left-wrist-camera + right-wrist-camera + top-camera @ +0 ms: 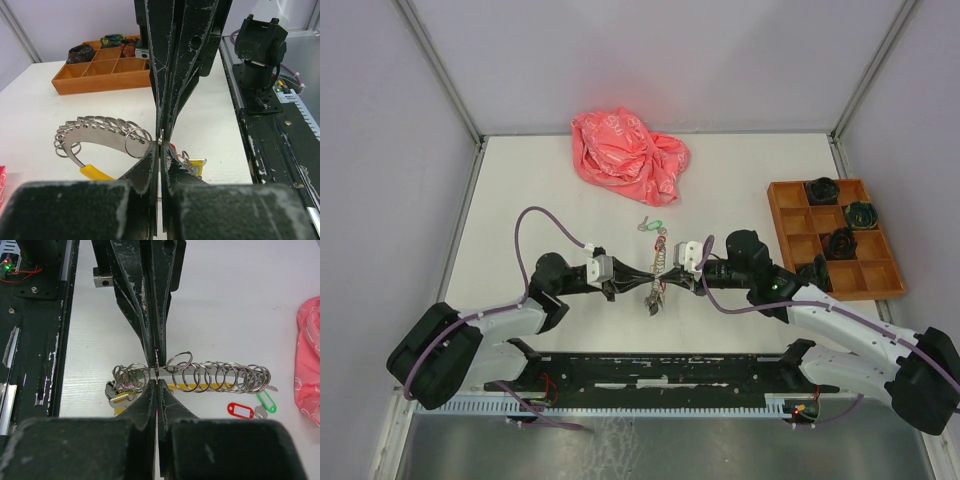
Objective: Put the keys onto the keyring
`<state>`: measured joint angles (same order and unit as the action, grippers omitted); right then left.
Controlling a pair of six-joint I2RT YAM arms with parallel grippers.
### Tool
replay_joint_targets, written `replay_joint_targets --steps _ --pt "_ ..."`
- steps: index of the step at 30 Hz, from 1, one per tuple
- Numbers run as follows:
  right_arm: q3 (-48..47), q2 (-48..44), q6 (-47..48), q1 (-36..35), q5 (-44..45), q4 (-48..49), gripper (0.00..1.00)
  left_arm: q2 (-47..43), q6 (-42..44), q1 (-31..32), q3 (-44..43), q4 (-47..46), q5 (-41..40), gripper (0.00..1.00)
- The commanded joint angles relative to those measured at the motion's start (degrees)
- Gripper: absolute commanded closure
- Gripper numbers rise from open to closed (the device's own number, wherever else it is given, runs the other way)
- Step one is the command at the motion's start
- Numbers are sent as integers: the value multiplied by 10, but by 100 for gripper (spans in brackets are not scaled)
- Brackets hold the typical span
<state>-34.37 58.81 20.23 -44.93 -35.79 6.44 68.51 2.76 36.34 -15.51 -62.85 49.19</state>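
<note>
The left end effector [160, 146] was shut tight, its 2 dark, scuffed fingers pinching the thin wire of the keyring [102, 140] right at their tips. The right end effector [156, 381] met it nose to nose, equally closed on the same stretch of wire. The keyring thus spanned the 2 tips, with its row of small split rings fanned to one side of the pinch and a yellow tag [95, 172] below.

The wire looked stiff, springy and slick, and the bunch probably weighed it down unevenly, so it could twist. A grip on bare wire close to the bunch seemed safest.

Past the end of that row, to the side of the right end effector's tips and clear of both, a red-tagged key [241, 410] and a green-tagged key [266, 401] lay flat on the white table [225, 300]. They were likely light and hard with smooth oval plastic tags, and best pinched by the tag to leave the tiny ring free.

Farther that way sat a crumpled pink bag [307, 360], thin and soft. Beyond the left end effector's tips stood a compartmented wooden tray [100, 80]
</note>
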Motion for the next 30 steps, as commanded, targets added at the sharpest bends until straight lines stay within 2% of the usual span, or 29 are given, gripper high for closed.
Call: replay_joint_targets --steps 1,20,26,30 --pt "-9 -12 -16 -5 -31 94 99 10 -15 1 -15 -35 4 97" --pt "-3 8 -35 -5 -48 158 99 35 -46 1 -12 -86 9 97" --pt "-1 -23 -25 -5 -39 127 99 15 -20 0 -13 -38 -8 97" --pt "-1 -18 -25 -5 -40 127 99 18 -28 1 -14 -46 1 97"
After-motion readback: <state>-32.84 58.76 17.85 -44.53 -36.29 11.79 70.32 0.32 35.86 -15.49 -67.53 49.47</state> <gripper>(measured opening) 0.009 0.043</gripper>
